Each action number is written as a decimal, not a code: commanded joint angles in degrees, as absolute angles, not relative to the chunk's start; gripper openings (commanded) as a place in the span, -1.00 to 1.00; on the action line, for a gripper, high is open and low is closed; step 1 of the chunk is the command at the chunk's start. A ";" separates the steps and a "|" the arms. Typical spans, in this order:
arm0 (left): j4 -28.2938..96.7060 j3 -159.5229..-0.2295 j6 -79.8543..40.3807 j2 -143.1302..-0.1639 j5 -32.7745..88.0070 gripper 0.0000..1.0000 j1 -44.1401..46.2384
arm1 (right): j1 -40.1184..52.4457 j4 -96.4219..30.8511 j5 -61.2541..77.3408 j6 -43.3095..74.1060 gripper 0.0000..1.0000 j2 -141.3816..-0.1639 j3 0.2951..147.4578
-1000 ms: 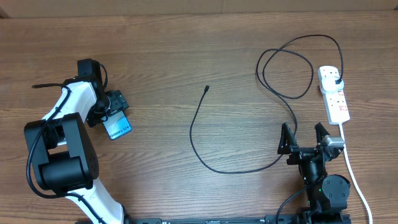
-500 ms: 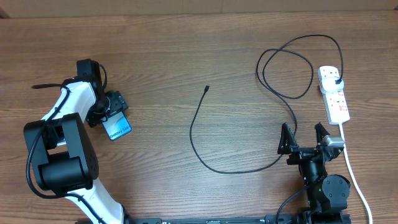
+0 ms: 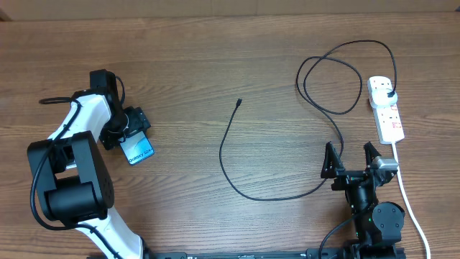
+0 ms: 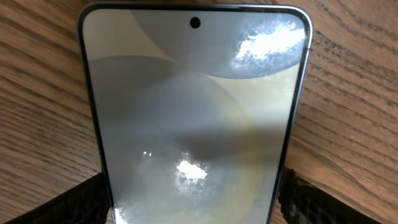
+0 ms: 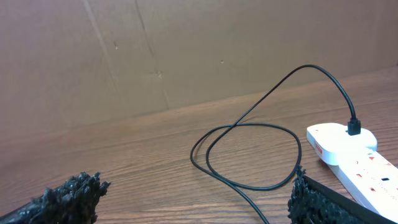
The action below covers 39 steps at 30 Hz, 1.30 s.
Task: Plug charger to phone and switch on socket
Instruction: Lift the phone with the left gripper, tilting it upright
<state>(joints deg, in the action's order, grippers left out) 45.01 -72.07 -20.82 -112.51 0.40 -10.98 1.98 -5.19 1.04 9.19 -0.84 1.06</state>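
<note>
The phone (image 3: 139, 151) lies at the left of the table (image 3: 215, 43), screen up and slanted. Its far-left end sits between the fingers (image 4: 78, 202) of my left gripper (image 3: 132, 139). One finger stands at each long edge of the phone. In the left wrist view both appear to touch, but I cannot tell whether they clamp it. Bare wood borders the phone's free end on the right and near sides.

The charger (image 3: 223, 155) lies well apart at the centre. Its connector tip (image 3: 239, 101) is free, with open table between tip and phone. Its plug (image 3: 389, 94) sits in the far end of the socket (image 3: 388, 119), at the right of the table.

My right gripper (image 3: 351, 160) rests close to the socket's near end, fingers spread wide, grasping nothing.
</note>
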 commanded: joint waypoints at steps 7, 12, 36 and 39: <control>45.15 -69.47 -21.45 -115.11 2.52 0.84 -10.81 | 2.20 -4.84 0.47 9.19 1.00 -0.19 0.45; 45.60 -69.47 -21.45 -115.13 1.45 0.75 -10.81 | 2.20 -4.84 0.47 9.19 1.00 -0.19 0.45; 45.54 -71.81 -21.37 -115.09 -0.86 0.70 -10.85 | 2.20 -4.84 0.47 9.19 1.00 -0.16 0.45; 48.66 -75.64 -21.37 -115.04 -0.82 0.69 -10.81 | 2.20 -4.84 0.49 9.19 0.99 -0.16 0.45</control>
